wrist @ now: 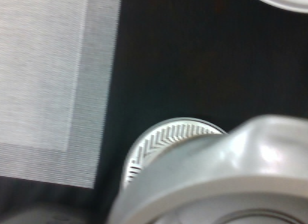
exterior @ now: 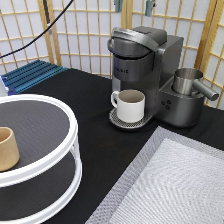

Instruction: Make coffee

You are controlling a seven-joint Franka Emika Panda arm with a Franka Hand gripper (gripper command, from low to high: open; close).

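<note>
The coffee machine [exterior: 145, 65] stands toward the exterior view's top, right of centre, in front of the slatted screen [exterior: 75, 35]. A mug [exterior: 131, 105] sits on its drip tray [exterior: 129, 120], under the brew head, handle toward the exterior view's left. A metal jug [exterior: 187, 81] rests on the machine's right part. A two-tier round shelf [exterior: 35, 150] occupies the bottom left, with a handleless cup [exterior: 7, 148] on its upper tier. A woven mat [exterior: 170, 185] lies at the bottom right. The gripper's fingertips [exterior: 132, 6] hang at the top edge, above the machine.
</note>
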